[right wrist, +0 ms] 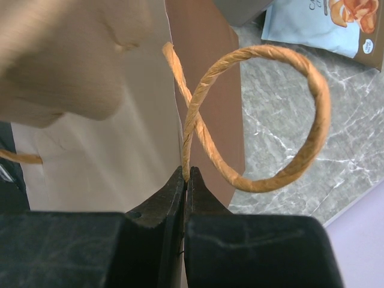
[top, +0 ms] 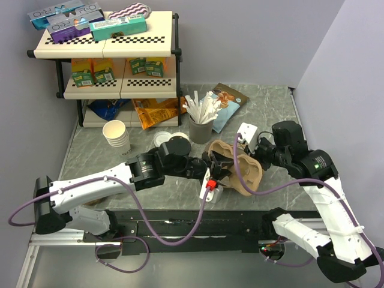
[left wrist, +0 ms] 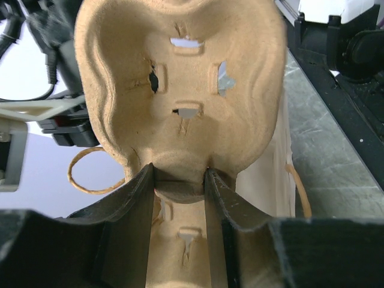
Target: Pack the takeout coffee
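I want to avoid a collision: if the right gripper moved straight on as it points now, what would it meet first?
Probably the wall of the paper bag, right beyond the twine handle that the right gripper pinches.

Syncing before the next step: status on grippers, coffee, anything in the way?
Left gripper clamped on pulp cup carrier. Right gripper shut on twine handle of paper bag. Lidded coffee cup not visible, possibly hidden.

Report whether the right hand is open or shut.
Shut. In the right wrist view, the right hand has its fingers closed with no gap, pinching the twisted paper handle of the brown bag.
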{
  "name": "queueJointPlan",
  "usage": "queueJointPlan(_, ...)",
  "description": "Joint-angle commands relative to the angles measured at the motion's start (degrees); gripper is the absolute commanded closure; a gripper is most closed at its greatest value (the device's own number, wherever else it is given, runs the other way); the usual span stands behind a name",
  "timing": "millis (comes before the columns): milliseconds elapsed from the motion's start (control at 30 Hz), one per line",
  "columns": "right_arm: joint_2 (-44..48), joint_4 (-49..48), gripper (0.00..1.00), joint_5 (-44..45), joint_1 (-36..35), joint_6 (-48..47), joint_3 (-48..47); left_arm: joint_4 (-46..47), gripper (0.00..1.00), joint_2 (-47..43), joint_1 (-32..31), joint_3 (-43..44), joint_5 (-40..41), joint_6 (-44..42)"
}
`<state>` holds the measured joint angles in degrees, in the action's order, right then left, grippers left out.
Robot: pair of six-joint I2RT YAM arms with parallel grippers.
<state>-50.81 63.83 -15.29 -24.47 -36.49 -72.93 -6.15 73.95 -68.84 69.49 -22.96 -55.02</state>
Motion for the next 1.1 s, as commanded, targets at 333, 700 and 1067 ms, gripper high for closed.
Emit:
queueJointPlan(333,1.6,0.6,1.00,-0.7,0.5,-0.2,-0.2,-6.2,0.99,7.0,0.9,6.7,-4.3,-4.0)
queueJointPlan(700,1.5,-0.1,1.00,0.4,0.8,0.3,-0.3,-4.2,0.99,-0.2,2.3,-1.9,-0.8,-4.7)
queueJointPlan(1067,0.7,2.5,1.00,-3.3,0.8,-2.8,-2.5,-8.1,0.99,5.7,2.3,3.7,-0.8,-8.6)
